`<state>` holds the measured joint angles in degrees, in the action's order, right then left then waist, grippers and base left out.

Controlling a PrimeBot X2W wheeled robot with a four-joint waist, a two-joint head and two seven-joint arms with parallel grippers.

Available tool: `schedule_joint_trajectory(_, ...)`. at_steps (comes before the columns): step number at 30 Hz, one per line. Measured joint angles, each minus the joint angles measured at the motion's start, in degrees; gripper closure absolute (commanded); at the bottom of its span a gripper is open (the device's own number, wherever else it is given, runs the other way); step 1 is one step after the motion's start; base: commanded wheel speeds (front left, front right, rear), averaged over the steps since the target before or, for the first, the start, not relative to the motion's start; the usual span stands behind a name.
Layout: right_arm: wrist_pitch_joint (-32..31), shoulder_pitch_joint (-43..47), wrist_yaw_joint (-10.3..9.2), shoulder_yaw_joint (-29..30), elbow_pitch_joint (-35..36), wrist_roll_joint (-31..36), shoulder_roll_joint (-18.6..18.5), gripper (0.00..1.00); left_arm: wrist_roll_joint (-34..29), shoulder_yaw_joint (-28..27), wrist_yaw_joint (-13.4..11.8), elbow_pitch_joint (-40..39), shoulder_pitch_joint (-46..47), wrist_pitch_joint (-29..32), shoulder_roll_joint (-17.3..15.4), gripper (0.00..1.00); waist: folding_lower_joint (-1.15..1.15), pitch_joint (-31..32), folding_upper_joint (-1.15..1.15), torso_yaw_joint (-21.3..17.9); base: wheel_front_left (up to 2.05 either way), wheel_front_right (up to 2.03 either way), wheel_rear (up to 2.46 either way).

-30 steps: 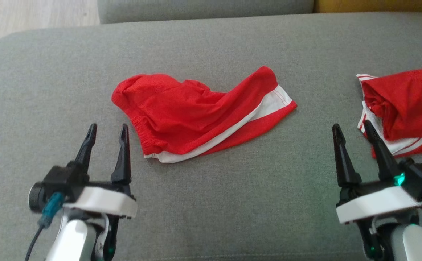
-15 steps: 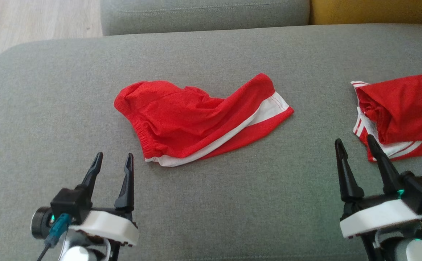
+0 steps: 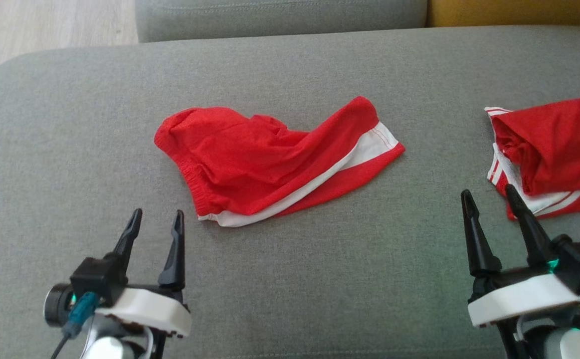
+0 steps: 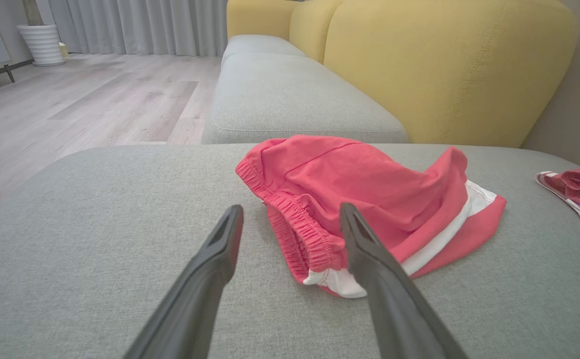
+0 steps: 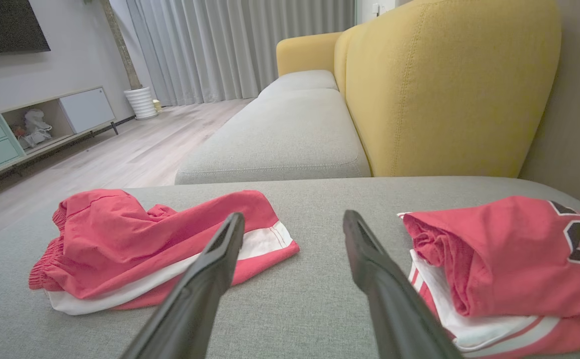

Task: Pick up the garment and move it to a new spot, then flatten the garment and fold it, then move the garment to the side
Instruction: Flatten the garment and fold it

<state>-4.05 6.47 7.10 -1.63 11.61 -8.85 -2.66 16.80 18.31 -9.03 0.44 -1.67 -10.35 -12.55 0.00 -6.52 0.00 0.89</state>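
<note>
The garment (image 3: 270, 159) is a pair of red shorts with a white side stripe and an elastic waistband. It lies crumpled and roughly flat in the middle of the grey seat cushion (image 3: 319, 279). My left gripper (image 3: 157, 213) is open just short of the waistband corner, touching nothing. From the left wrist, the garment (image 4: 369, 194) sits right beyond my left gripper (image 4: 290, 208). My right gripper (image 3: 486, 191) is open and empty, right of the shorts. In the right wrist view my right gripper (image 5: 293, 215) points between the garment (image 5: 160, 239) and another red piece.
A second red garment (image 3: 554, 154) with white stripes lies folded at the cushion's right edge, beside my right fingers, with a dark number showing on this second red garment (image 5: 509, 249). A yellow backrest (image 5: 444, 89) rises at the right. Wooden floor (image 3: 45, 25) lies past the cushion's left end.
Both grippers have drawn back toward me from the garment, the left one more. The head camera shifted a little. The garments have not moved.
</note>
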Motion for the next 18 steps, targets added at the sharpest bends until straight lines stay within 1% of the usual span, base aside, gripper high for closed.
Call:
schedule_joint_trajectory(2, 0.0, 0.0, 0.0, 0.1, 0.0, -0.3, 0.0, 0.0, 0.0, 0.8, 0.9, 0.8, 0.8, 0.3, 0.0, 0.0, 0.0, -0.5, 0.0, 0.0, 0.0, 0.0, 0.0)
schedule_joint_trajectory(3, 0.0, 0.0, 0.0, 0.1, 0.0, -0.3, 0.0, 0.0, 0.0, 0.8, 0.9, 0.8, 0.8, 0.3, 0.0, 0.0, 0.0, -0.5, 0.0, 0.0, 0.0, 0.0, 0.0)
schedule_joint_trajectory(7, 0.0, -0.4, 0.0, -0.2, 0.0, -0.8, 0.0, 0.0, 2.9, 3.4, 5.1, 5.6, 5.0, 3.1, 0.5, 0.0, 0.0, -2.0, 0.0, -0.1, 0.0, 0.0, 0.0)
schedule_joint_trajectory(10, 0.0, -1.2, 0.0, -0.7, -0.5, -0.8, 0.0, 0.0, 5.2, 3.8, 7.7, 10.4, 8.4, 4.2, 1.7, 0.0, 0.0, -3.2, 0.0, -0.4, 0.0, 0.0, 0.0)
schedule_joint_trajectory(17, 0.6, -2.4, 0.0, -0.6, -1.5, -2.0, 0.0, 0.0, 7.9, 3.6, 10.6, 21.7, 12.6, 4.6, 2.4, 0.0, 0.0, -5.2, 0.0, -2.1, 0.0, 0.0, 0.0)
schedule_joint_trajectory(18, 0.6, -2.4, 0.0, -0.6, -1.7, -2.2, 0.0, 0.0, 8.3, 3.6, 10.6, 22.4, 13.1, 4.6, 2.5, 0.06, 0.0, -5.3, 0.0, -2.2, 0.0, 0.0, 0.0)
